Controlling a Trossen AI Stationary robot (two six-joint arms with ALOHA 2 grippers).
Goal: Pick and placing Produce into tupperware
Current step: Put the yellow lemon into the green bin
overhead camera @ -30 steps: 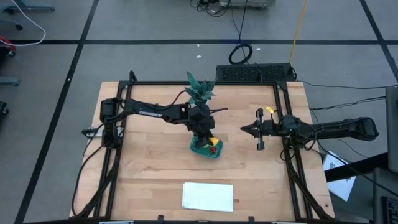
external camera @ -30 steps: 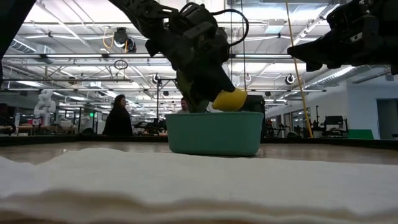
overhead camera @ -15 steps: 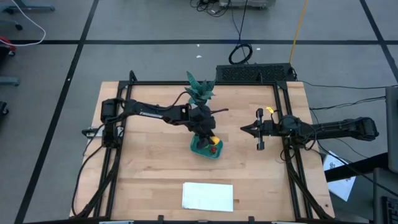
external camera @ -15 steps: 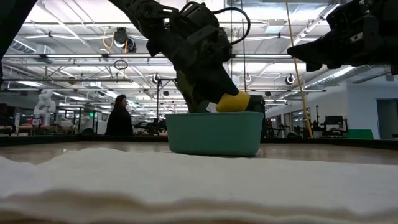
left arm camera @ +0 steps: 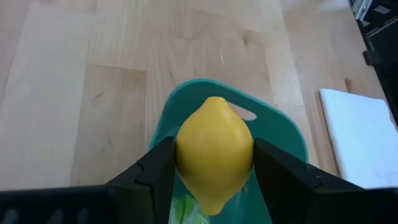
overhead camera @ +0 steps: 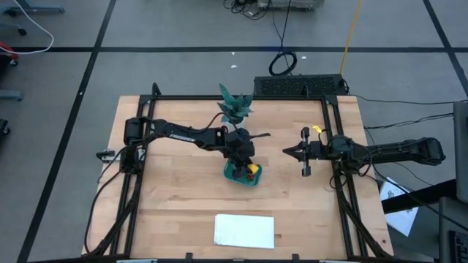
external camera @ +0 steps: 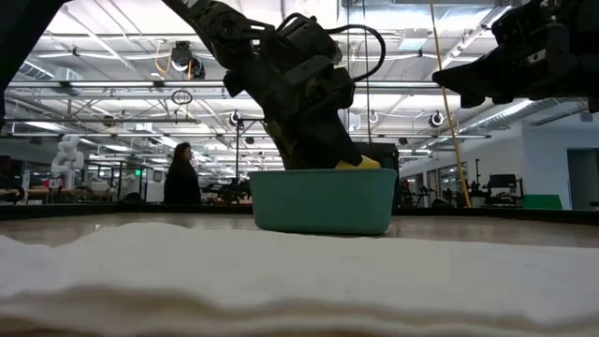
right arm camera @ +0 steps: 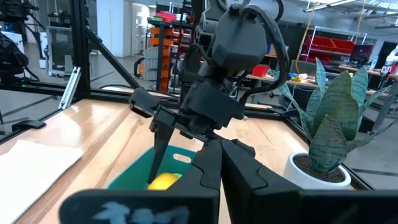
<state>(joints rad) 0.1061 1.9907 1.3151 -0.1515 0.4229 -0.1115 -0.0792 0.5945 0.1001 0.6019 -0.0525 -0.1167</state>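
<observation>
The teal tupperware [overhead camera: 238,175] stands at the table's middle, seen also in the low view [external camera: 323,199]. My left gripper [overhead camera: 247,166] reaches down into it, shut on the yellow lemon [left arm camera: 214,149]. In the low view only the lemon's top [external camera: 359,163] shows above the rim. A light-green piece [left arm camera: 185,209] lies in the tupperware under the lemon. A small red piece [overhead camera: 251,176] shows at its right side. My right gripper [overhead camera: 287,152] hangs shut above the table's right part, holding nothing. My left gripper pinches the lemon's two bulging sides [left arm camera: 180,155] between its two fingers [left arm camera: 155,171]. The fingers slant down from the table's left side and lie along the lemon. Its pointed end [left arm camera: 216,99] faces back toward the wrist. Whether the lemon rests on the tupperware's floor I cannot tell.
A spiky green potted plant [overhead camera: 235,106] stands just beyond the tupperware, close to my left arm. A white flat sheet [overhead camera: 244,229] lies near the table's front edge. A black frame [overhead camera: 333,139] runs around the table. Bare wood lies left and right of the tupperware.
My left gripper has sunk with the lemon into the tupperware. In the low view the lemon stood clear above the rim before. Now it is mostly behind the wall.
</observation>
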